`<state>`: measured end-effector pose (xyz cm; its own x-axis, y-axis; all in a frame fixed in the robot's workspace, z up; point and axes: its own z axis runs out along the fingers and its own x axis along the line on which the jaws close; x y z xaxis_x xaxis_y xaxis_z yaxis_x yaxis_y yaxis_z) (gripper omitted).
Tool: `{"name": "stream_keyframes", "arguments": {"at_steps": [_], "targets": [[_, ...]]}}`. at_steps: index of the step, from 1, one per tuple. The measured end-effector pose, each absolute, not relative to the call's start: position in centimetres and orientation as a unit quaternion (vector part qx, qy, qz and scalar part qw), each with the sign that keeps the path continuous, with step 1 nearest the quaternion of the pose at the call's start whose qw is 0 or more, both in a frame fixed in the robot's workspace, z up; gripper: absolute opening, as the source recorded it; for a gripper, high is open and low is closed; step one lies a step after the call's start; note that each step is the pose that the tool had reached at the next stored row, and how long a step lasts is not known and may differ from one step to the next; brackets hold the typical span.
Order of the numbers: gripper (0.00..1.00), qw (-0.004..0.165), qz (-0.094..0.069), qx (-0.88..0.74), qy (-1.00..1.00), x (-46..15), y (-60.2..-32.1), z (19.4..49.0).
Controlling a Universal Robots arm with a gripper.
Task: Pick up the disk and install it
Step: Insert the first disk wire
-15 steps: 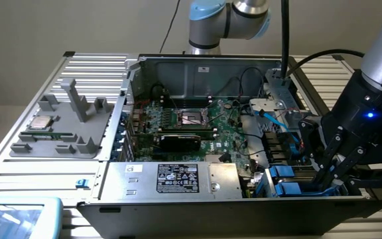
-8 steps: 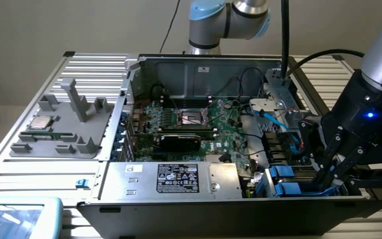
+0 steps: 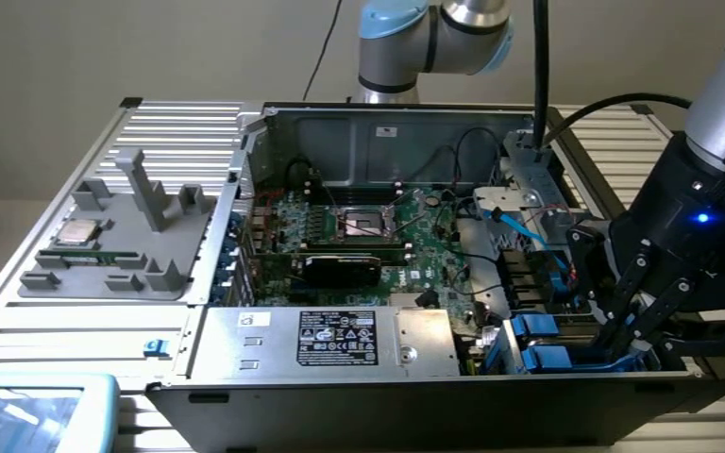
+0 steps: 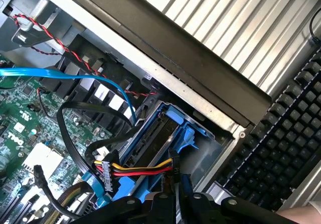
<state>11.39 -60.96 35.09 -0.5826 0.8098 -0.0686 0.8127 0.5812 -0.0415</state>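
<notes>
We read little here. The green circuit board (image 4: 25, 118) carries white "DELL" lettering. In the exterior view, the big grey metal box (image 3: 325, 342) at the six o'clock edge of the open black-and-grey computer case (image 3: 388, 142) wears a black label (image 3: 336, 338), but its white print is too fine for us to read. A small white sticker (image 3: 256, 319) beside it is equally unreadable. The black multi-fingered gripper (image 3: 625, 344) reaches down into the case's corner at about four o'clock, among the blue drive carriers. From the wrist, the disk (image 4: 160, 133) appears as a dark slab edged by blue plastic carrier rails, seated in the bay against the case wall. It lies directly beyond the gripper (image 4: 178, 194), whose fingertips sit just beside its near end. The fingers are drawn almost together, and something thin is most likely clamped between them. A plug with red, yellow and black wires (image 4: 135, 170) lies just beside the disk, and a black keyboard (image 4: 281, 143) rests outside the case on the ribbed metal table (image 4: 235, 18).
</notes>
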Motion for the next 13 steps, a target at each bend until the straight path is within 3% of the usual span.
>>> {"name": "stream_keyframes", "arguments": {"at_steps": [13], "targets": [[0.16, 0.019, -0.035, 0.505, 0.862, 11.44, -60.70, 35.08]]}}
